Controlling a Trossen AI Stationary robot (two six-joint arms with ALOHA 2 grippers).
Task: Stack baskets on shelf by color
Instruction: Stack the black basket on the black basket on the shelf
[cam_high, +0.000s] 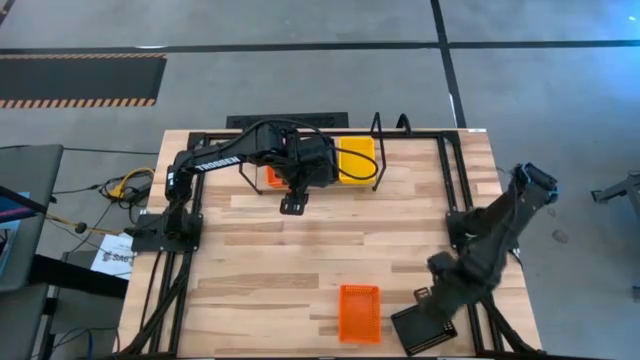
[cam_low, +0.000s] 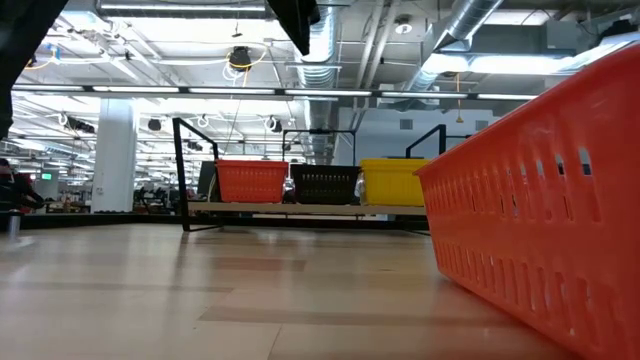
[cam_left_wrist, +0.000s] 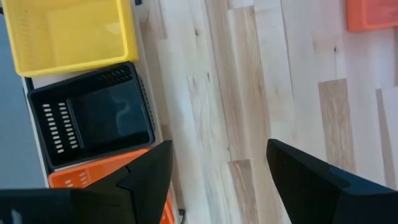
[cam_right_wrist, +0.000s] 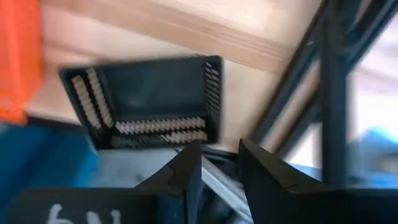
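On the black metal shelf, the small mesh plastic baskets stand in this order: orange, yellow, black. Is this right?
Not quite. The low view shows the shelf holding the orange basket, then the black basket in the middle, then the yellow basket at the other end.

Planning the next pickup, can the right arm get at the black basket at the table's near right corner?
Probably yes. The right hand hangs just by the black basket, nothing lying between them; the orange basket sits apart to its side.
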